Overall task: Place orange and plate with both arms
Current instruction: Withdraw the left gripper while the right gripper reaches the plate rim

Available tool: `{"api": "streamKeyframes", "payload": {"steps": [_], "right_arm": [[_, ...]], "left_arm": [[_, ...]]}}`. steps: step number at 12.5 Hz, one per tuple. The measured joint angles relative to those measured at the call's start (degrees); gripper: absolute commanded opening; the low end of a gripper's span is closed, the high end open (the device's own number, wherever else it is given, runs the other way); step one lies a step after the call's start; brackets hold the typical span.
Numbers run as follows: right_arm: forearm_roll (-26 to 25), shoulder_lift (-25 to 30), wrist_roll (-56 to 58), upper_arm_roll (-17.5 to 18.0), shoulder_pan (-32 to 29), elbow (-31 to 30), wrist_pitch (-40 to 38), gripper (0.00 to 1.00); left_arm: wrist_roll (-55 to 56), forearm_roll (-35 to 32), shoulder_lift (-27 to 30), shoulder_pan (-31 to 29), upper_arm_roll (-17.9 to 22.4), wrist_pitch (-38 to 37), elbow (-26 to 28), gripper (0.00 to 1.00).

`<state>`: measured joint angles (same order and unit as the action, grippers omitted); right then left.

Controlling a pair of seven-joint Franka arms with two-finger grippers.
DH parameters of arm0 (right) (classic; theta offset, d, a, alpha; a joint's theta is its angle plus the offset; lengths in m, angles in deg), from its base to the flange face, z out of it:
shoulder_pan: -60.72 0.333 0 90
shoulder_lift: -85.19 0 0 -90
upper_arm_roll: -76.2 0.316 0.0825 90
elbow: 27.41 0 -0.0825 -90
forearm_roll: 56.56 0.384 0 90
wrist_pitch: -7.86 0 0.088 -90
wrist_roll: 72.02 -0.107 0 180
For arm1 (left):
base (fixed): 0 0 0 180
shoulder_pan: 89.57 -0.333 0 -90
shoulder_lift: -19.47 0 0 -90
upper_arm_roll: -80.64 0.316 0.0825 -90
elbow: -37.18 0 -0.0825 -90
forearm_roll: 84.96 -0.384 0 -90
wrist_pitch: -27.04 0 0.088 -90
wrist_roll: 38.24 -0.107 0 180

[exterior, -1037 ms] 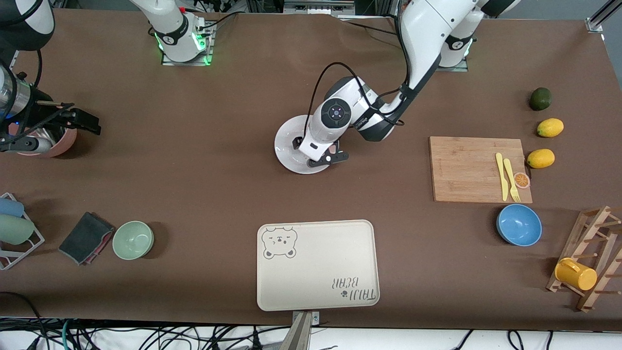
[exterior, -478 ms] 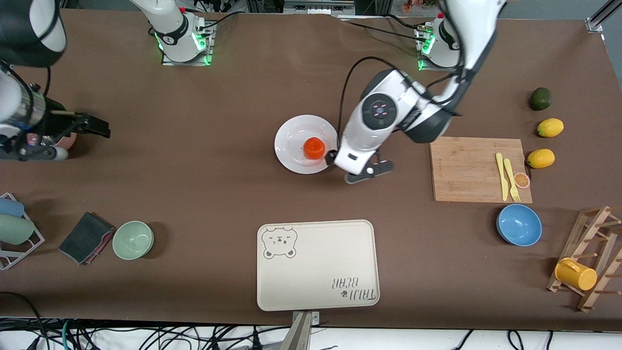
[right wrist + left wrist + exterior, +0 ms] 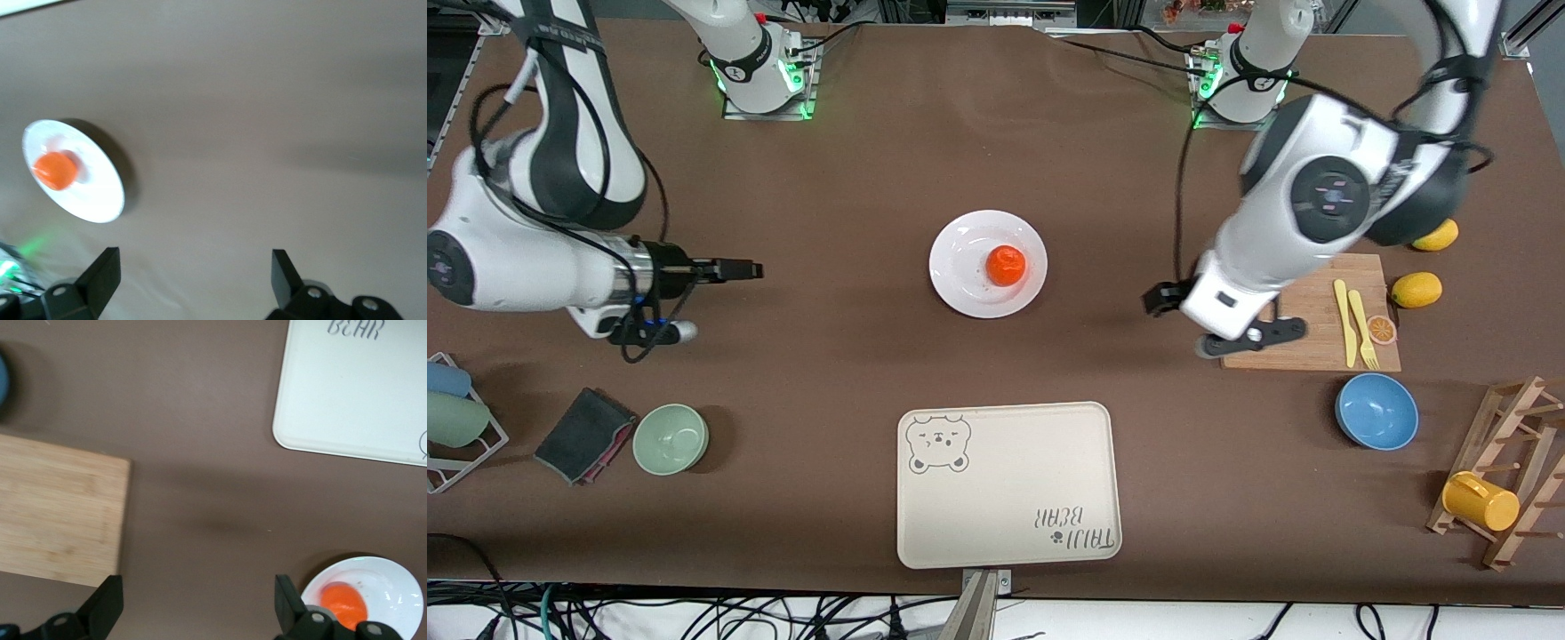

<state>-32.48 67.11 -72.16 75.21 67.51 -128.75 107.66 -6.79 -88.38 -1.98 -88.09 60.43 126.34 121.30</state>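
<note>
Glossy reddish-orange orange (image 3: 1006, 265) sitting on round white plate (image 3: 960, 284), farther from the front camera than the bear tray (image 3: 1007, 484). Left gripper (image 3: 193, 607) spread wide, empty, over bare table between plate and cutting board (image 3: 1280, 307). Right gripper (image 3: 193, 280) also spread, empty, well apart from plate toward the right arm's end.

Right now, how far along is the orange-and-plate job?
Looks essentially done: the orange sits on the plate at mid-table, farther from the front camera than the bear tray. Nothing is in hand: the left gripper is open and empty over the cutting board's edge, and the right gripper, also open, hangs over bare table toward its own end. Nothing visibly left.
</note>
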Motion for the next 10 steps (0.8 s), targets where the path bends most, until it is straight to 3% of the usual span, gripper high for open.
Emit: {"api": "streamKeyframes", "payload": {"steps": [3, 5, 7, 10], "right_arm": [[8.1, 1.9, 0.9, 4.8, 0.1, -12.0, 13.7, 1.0], [15.7, 3.4, 4.1, 8.3, 0.3, -19.0, 21.2, 1.0], [25.5, 4.3, 12.1, 11.1, 0.3, -25.5, 27.9, 1.0], [37.4, 3.9, 22.9, 15.3, 0.3, -31.1, 34.8, 1.0]], "left_arm": [[-15.8, -1.1, 2.3, -8.6, 0.4, -3.0, -3.1, 1.0], [-23.8, -1.1, 6.2, -10.1, 3.9, -4.3, -1.9, 1.0], [-25.4, -1.0, 11.7, -8.6, 7.2, -4.5, 3.3, 1.0], [-27.0, 1.2, 17.7, -6.0, 11.9, 0.9, 11.7, 1.0]]}}
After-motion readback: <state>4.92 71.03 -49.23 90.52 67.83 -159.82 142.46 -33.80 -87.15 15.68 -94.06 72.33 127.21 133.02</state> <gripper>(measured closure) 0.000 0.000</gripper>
